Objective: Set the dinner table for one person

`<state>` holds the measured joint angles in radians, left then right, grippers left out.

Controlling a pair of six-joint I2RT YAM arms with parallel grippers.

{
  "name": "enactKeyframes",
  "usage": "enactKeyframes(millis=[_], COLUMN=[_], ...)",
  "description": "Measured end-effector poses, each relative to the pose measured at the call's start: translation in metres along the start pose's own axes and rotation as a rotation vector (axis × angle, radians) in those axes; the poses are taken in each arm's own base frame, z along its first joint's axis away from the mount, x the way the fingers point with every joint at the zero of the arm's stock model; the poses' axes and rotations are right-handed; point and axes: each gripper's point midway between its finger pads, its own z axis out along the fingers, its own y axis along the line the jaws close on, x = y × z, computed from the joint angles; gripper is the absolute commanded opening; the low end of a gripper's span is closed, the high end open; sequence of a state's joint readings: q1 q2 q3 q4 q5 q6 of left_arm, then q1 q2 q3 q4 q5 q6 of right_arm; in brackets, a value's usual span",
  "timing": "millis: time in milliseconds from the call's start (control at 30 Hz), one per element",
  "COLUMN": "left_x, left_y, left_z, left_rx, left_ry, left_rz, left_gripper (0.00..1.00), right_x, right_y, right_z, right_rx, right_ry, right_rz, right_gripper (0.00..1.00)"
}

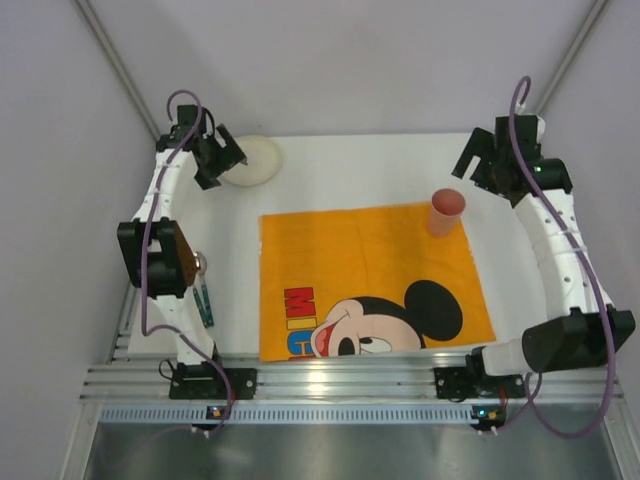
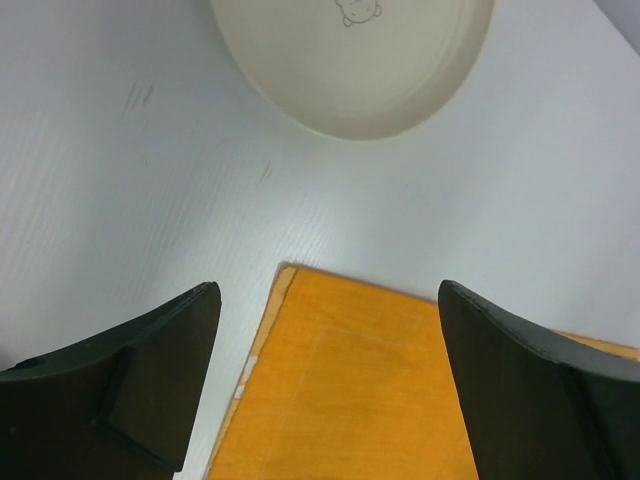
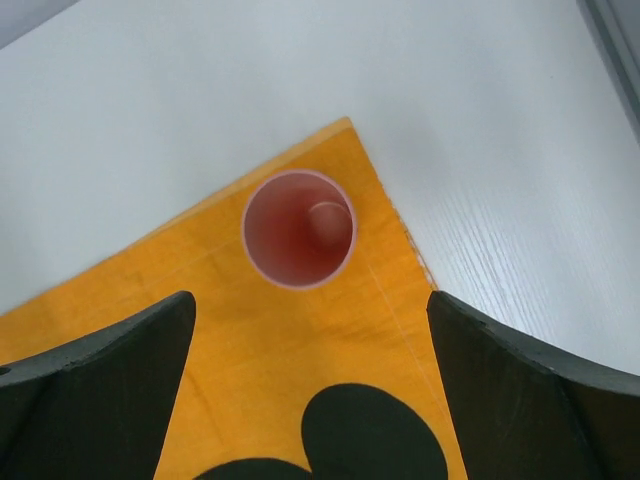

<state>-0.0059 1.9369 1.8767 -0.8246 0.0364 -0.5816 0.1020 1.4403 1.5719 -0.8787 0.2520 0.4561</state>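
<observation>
Surface point(image 1: 350, 165): fills mid-frame; rigid, fixed, nothing for you to grip.
Plate point(image 1: 258, 160): upper left; stiff, likely slippery; take its rim.
Left hand point(image 1: 225, 165): released, beside plate.
Right hand point(image 1: 473, 167): released; cup point(image 1: 446, 210) stands free.

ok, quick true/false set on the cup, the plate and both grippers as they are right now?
1. The pink cup stands upright on the far right corner of the orange cloth. True.
2. The right gripper is shut on the cup. False: its jaws are open and clear of the cup, which stands free.
3. The cream plate lies on the cloth. False: it lies on the bare dinner table, beyond the cloth's far left corner.
4. The left gripper is open and holds nothing. True.
</observation>
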Motion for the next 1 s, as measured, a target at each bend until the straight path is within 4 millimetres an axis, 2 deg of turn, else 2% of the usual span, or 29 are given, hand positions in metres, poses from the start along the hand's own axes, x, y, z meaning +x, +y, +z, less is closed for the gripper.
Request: enactKeyframes(millis=[67, 167, 300, 367, 500, 567, 667, 700, 800, 900, 933, 967, 1000], left_x=[-0.005, -0.006, 0.003, 0.007, 0.020, 0.014, 0.002, 0.001, -0.004, -0.007, -0.010, -0.011, -0.013], left_y=[0.012, 0.032, 0.043, 0.044, 0.049, 0.048, 0.044, 0.044, 0.045, 0.044, 0.042, 0.041, 0.039], left_z=[0.016, 0.047, 0.095, 0.118, 0.148, 0.149, 0.152, 0.154, 0.164, 0.177, 0.182, 0.185, 0.189], left_rx=[0.018, 0.007, -0.018, -0.025, -0.048, -0.047, -0.037, -0.036, -0.039, -0.032, -0.017, -0.011, -0.004], left_ry=[0.010, 0.037, 0.096, 0.113, 0.143, 0.125, 0.083, 0.077, 0.064, 0.058, 0.057, 0.055, 0.051], left_rz=[-0.069, -0.143, -0.169, -0.173, -0.189, -0.204, -0.229, -0.234, -0.251, -0.267, -0.264, -0.279, -0.291], left_gripper=[0.94, 0.94, 0.93, 0.93, 0.93, 0.91, 0.78, 0.70, 0.59, 0.35, 0.12, 0.00, 0.00], right_x=[0.000, 0.020, 0.067, 0.082, 0.090, 0.090, 0.091, 0.092, 0.095, 0.096, 0.097, 0.097, 0.098], right_y=[-0.003, -0.015, -0.036, -0.042, -0.046, -0.046, -0.046, -0.047, -0.048, -0.049, -0.049, -0.049, -0.050], right_z=[-0.021, -0.037, -0.037, -0.035, -0.037, -0.037, -0.038, -0.038, -0.039, -0.040, -0.040, -0.040, -0.040], right_rx=[-0.024, -0.028, 0.017, 0.036, 0.049, 0.050, 0.054, 0.055, 0.061, 0.065, 0.067, 0.068, 0.071], right_ry=[-0.019, 0.000, 0.113, 0.161, 0.188, 0.188, 0.195, 0.198, 0.209, 0.216, 0.220, 0.224, 0.228], right_rz=[0.007, 0.004, -0.013, -0.020, -0.024, -0.021, -0.020, -0.020, -0.022, -0.018, -0.018, -0.019, -0.020], right_gripper=[1.00, 1.00, 1.00, 1.00, 1.00, 1.00, 1.00, 1.00, 1.00, 1.00, 1.00, 1.00, 1.00])
